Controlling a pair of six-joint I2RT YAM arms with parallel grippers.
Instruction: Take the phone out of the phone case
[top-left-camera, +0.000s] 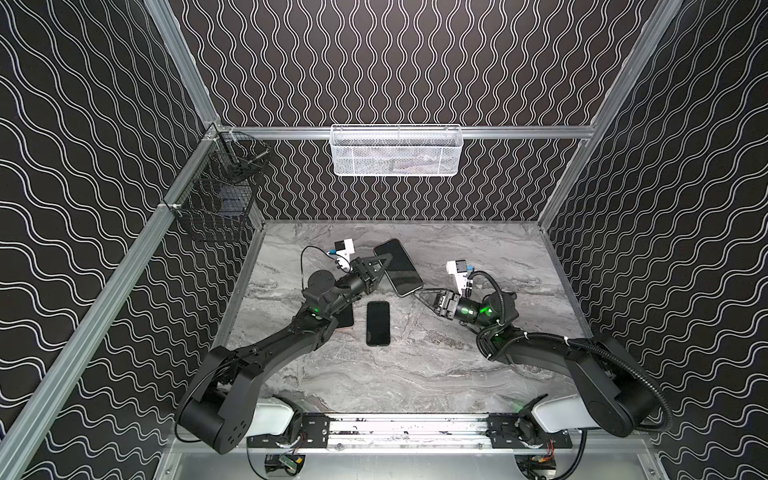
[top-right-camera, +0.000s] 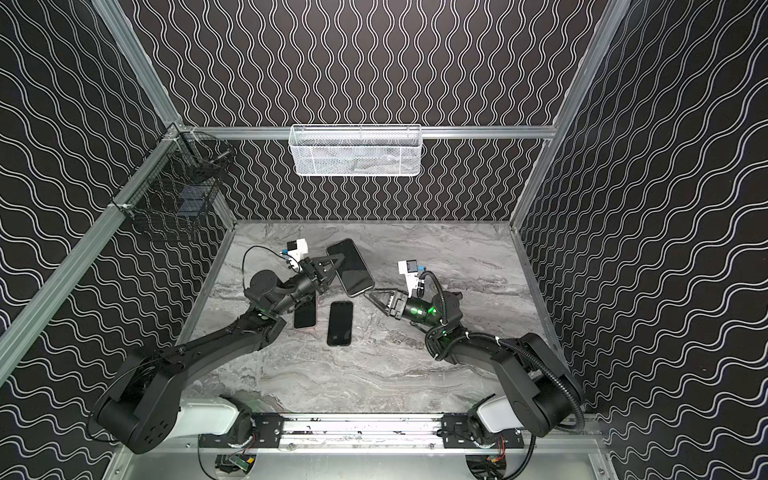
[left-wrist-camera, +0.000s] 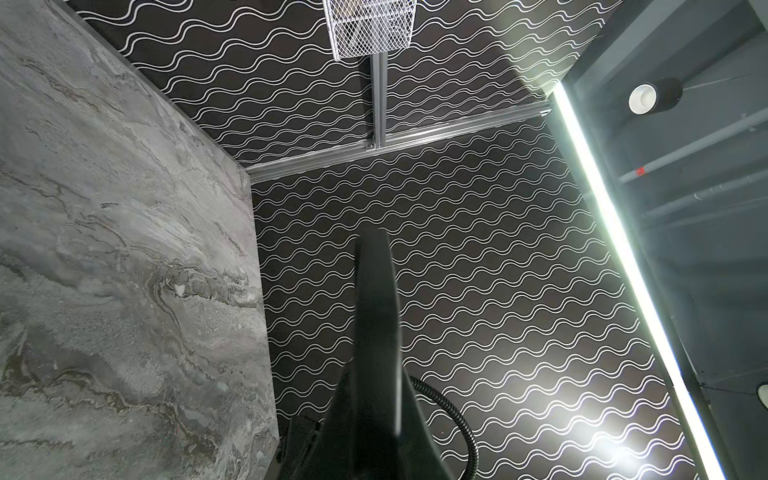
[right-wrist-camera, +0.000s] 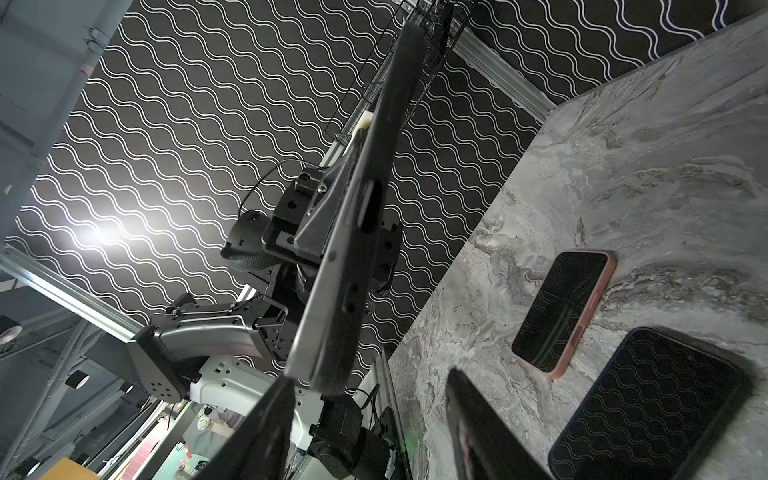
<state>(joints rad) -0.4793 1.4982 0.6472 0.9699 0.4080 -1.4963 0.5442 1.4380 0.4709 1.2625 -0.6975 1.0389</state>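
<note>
**A:** Where's the phone?

**B:** The phone (top-left-camera: 400, 266) is in its case (right-wrist-camera: 357, 266) and lifted off the table (top-left-camera: 415, 374). It sits far of centre, screen up and tilted. The dark case rim wraps its side.

**A:** Left gripper?

**B:** The left gripper (top-left-camera: 385, 266) is clamped on the phone's left long edge. One finger lies on the screen, the other underneath.

**A:** Right?

**B:** The right gripper (top-left-camera: 417, 294) points in from the right, jaws apart, holding nothing. Its fingers (right-wrist-camera: 266, 424) sit at the phone's near corner. Can't tell if a tip touches it.

**A:** Anything else down there?

**B:** A black phone (top-left-camera: 378, 323) lies flat near centre, screen up. A pink-rimmed phone (right-wrist-camera: 561, 311) lies just left of it, partly under the left arm (top-left-camera: 291, 336) in both top views.
</note>
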